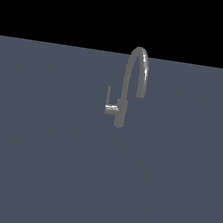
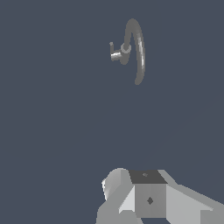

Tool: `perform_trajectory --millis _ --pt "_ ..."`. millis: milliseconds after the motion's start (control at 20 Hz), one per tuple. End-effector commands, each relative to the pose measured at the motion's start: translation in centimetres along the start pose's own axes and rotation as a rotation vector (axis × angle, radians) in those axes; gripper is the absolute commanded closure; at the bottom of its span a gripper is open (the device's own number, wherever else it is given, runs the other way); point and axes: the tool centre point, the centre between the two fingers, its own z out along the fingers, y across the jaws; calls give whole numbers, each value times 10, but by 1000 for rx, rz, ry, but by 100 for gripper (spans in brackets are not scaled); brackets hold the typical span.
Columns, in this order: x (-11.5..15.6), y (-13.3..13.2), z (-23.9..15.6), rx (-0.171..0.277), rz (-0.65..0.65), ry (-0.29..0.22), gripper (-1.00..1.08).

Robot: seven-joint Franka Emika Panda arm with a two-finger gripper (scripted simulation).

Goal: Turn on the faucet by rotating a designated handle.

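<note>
Flat slate-grey ground [image 1: 38,173] fills the lower part of the exterior view, with plain black behind it. On that ground stands the faucet [image 1: 121,112], a small grey metal tap whose tall arched spout [image 1: 139,57] rises from a short thick base and curves down toward the exterior view's right. From the base a short stub juts toward the exterior view's left, and the handle [image 1: 108,95], a thin straight lever, stands upright from its end. In the wrist view the faucet [image 2: 131,48] and handle [image 2: 112,47] lie well apart from the tool [image 2: 144,197], of which only the pale blocky body shows; I cannot tell whether its fingers are open or closed
</note>
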Motion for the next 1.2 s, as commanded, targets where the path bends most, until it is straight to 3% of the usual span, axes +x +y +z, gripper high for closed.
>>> perform_trajectory --millis 0,250,550,800,1150 --pt "0 0 0 0 0 0 108" --pt "0 -2 -5 -1 15 18 108" --pt "0 -12 -24 -5 74 86 108" --pt "0 -28 -49 -13 154 179 108" --pt "2 -65 -87 -35 299 347 108"
